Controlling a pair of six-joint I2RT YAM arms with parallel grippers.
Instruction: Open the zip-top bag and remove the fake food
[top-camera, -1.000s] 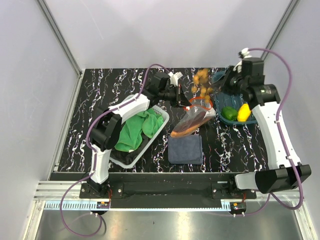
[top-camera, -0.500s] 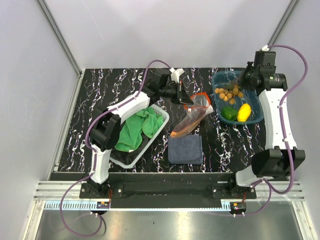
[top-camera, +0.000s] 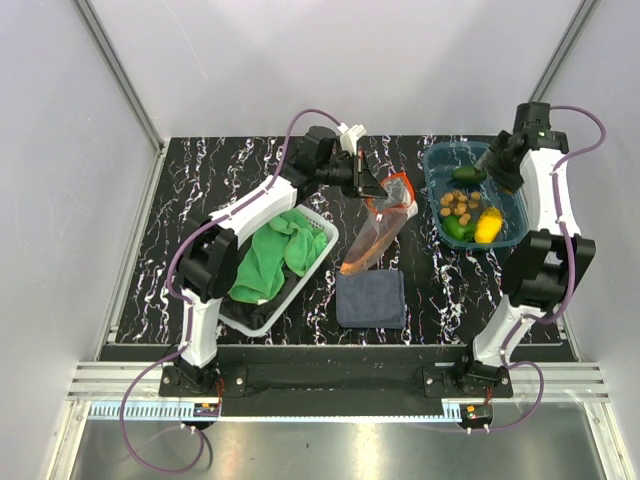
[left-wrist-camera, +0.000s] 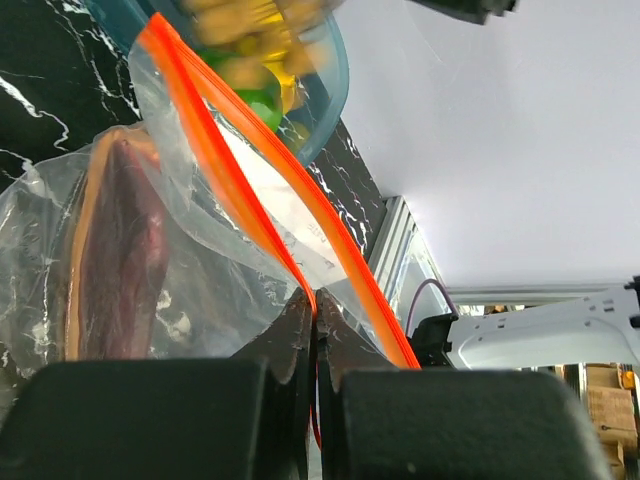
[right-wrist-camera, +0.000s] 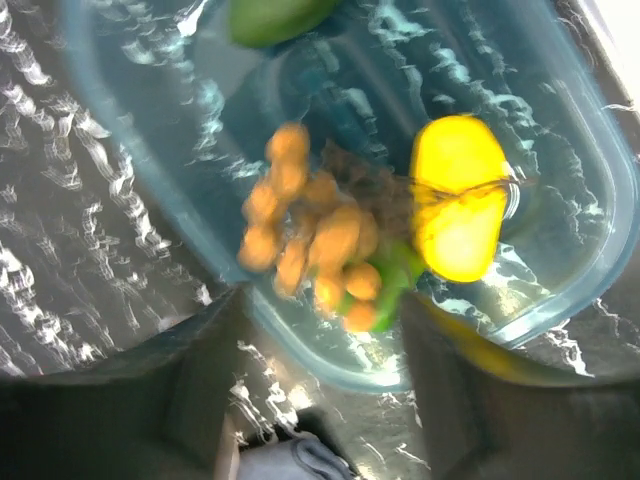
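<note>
Between pale walls (top-camera: 300, 60), black marbled table (top-camera: 170, 230).

Bright even light, blurred wrist views

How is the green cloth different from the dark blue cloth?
The green cloth is bunched up in a heap; the dark blue cloth is folded flat and square. The green cloth sits inside the white basket; the dark blue cloth lies straight on the table. The green cloth looks bigger than the dark blue cloth. Both are plain, one-colour cloths.
</note>
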